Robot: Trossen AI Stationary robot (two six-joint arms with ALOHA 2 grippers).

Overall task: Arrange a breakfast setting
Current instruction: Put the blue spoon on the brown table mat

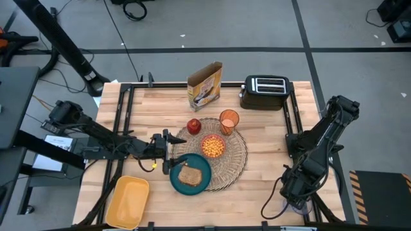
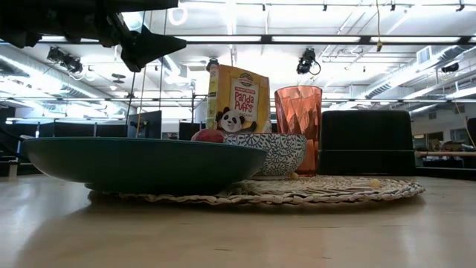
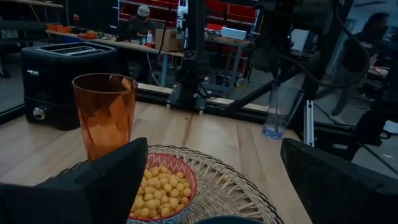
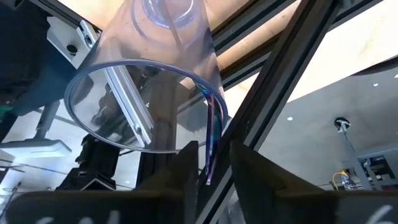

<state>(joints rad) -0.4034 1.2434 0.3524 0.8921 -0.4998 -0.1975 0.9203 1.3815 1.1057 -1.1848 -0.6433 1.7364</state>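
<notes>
A round woven placemat lies mid-table. On it are a teal plate with a toast slice, a small bowl of yellow puffs and an orange cup. A red apple sits at its far left edge. My left gripper hovers open at the plate's left edge, raised above the table. My right gripper is at the table's near right corner, at the mouth of a clear cup. It is closing on a purple-and-teal spoon that stands in that cup. My right gripper has the spoon's handle between its two fingers, where the handle sticks out past the clear cup's rim. The fingers point into the cup's mouth and lie along the handle. The spoon's other end stays inside the cup.
A cereal box and a black toaster stand at the far edge. A yellow dish lies at the near left. Black frame rails run along the table's left and right sides. Bare wood lies right of the placemat.
</notes>
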